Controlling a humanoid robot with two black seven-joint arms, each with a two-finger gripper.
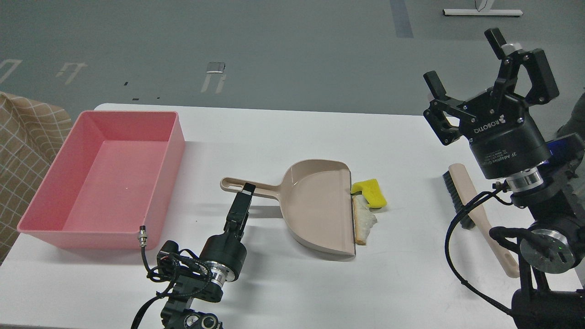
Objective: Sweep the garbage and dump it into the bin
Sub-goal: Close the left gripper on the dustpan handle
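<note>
The yellow sponge chunk (370,191) and the white bread piece (365,221) lie on the table against the open lip of the beige dustpan (315,205). The pink bin (128,112) stands at the left with nothing in it. My left gripper (247,190) is seen edge-on with its tip at the near side of the dustpan's handle (249,186). I cannot tell its fingers apart or whether they touch the handle. My right gripper (464,59) is open and empty, raised high at the right, far from the garbage.
A beige brush (477,214) with black bristles lies on the table at the right, under my right arm. A checked brown cloth (23,146) is off the table's left edge. The white table (283,137) ends near the bin's left side.
</note>
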